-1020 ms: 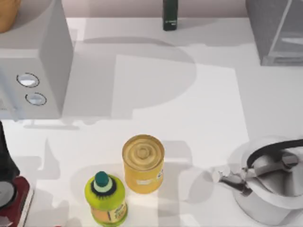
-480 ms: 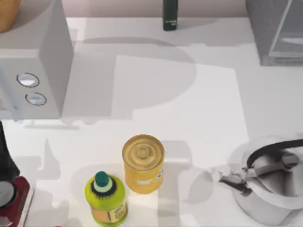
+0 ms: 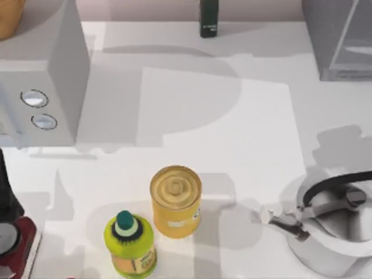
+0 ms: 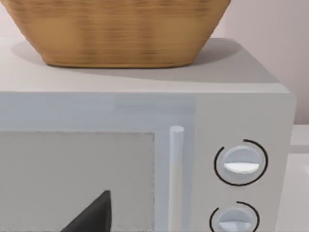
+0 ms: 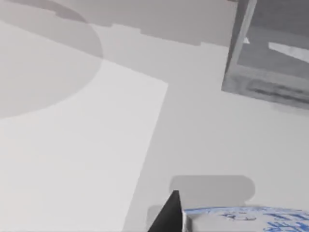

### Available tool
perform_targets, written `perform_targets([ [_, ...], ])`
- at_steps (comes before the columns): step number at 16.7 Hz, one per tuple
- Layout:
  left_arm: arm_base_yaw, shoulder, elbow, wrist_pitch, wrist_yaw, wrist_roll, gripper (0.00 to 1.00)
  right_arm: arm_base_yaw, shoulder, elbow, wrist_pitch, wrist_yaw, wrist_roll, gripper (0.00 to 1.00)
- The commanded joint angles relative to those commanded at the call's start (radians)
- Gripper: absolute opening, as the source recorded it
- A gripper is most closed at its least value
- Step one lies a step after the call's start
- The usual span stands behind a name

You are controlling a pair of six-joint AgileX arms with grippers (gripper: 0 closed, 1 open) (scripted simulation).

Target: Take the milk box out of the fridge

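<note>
White table | fridge far right | right gripper apparently clasping milk box

Fridge: large grey cabinet with a pale translucent panel, standing upright at the upper right of the top view. Milk box: white carton with blue print, at the lower right edge of the right wrist view, outside the fridge.
</note>
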Motion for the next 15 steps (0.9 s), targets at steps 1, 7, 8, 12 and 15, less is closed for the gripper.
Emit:
perform_targets([
  [1, 0.000, 0.000, 0.000, 0.000, 0.000, 0.000, 1.00, 0.023, 0.107, 0.090, -0.035, -0.010, -0.010, 0.00],
  [7, 0.000, 0.000, 0.000, 0.000, 0.000, 0.000, 1.00, 0.155, 0.745, 0.662, -0.212, -0.068, -0.067, 0.00],
  [8, 0.000, 0.000, 0.000, 0.000, 0.000, 0.000, 1.00, 0.174, 0.841, 0.754, -0.236, -0.076, -0.077, 0.00],
  [12, 0.000, 0.000, 0.000, 0.000, 0.000, 0.000, 1.00, 0.240, 1.169, 1.076, -0.316, -0.099, -0.113, 0.00],
  [15, 0.000, 0.000, 0.000, 0.000, 0.000, 0.000, 1.00, 0.274, 1.335, 1.245, -0.361, -0.105, -0.138, 0.00],
])
